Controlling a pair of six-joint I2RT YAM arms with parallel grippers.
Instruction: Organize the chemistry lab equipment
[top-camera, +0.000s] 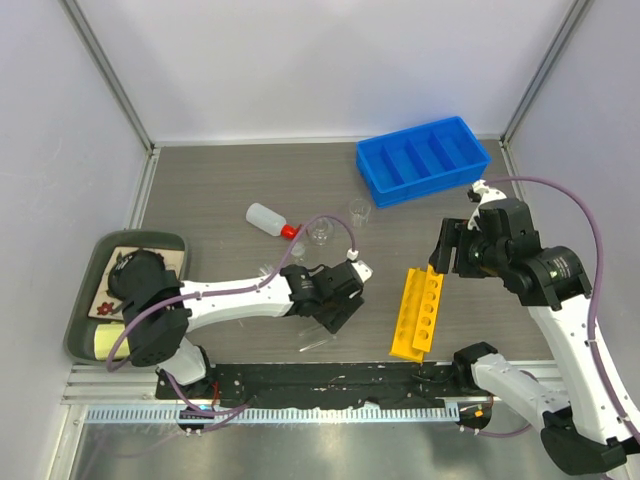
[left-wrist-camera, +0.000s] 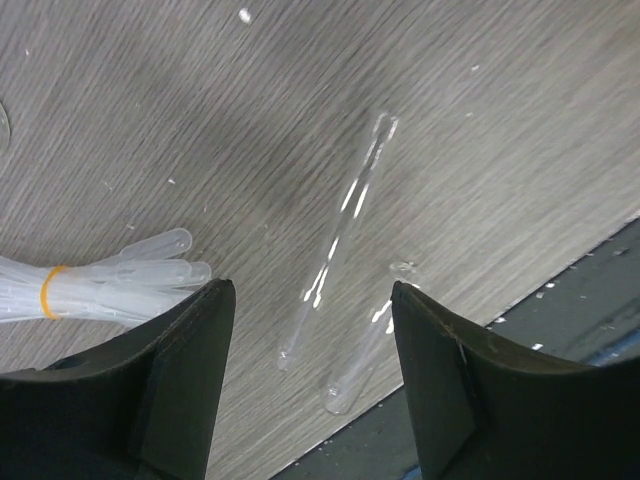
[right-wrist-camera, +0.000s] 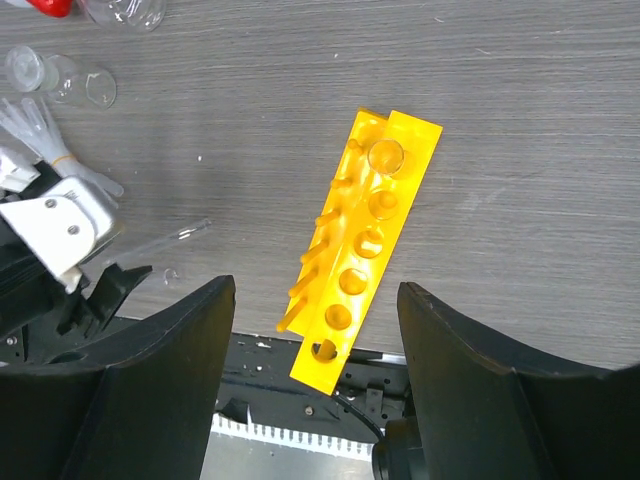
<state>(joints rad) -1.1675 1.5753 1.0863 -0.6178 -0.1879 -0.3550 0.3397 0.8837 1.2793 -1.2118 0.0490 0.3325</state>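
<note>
My left gripper (top-camera: 338, 312) is open and empty, low over the table. In the left wrist view (left-wrist-camera: 312, 290) two thin clear tubes lie between its jaws, a longer one (left-wrist-camera: 335, 235) and a shorter one (left-wrist-camera: 370, 345) at the table's edge. A bundle of pipettes (left-wrist-camera: 110, 285) with a yellow band lies beside its left finger. My right gripper (top-camera: 443, 255) is open and empty above the yellow holed rack (top-camera: 418, 312), which lies flat (right-wrist-camera: 365, 245). The white squeeze bottle (top-camera: 268, 219) lies on its side, and a flask (top-camera: 321, 232) and a beaker (top-camera: 358, 210) stand mid-table. The blue bin (top-camera: 423, 158) is at the back right.
A dark green tray (top-camera: 85, 300) with its contents sits at the left edge. The rack's near end overhangs the black strip (right-wrist-camera: 270, 365) along the table's front. One small clear bottle lies near the pipettes. Grey walls close in the sides and back.
</note>
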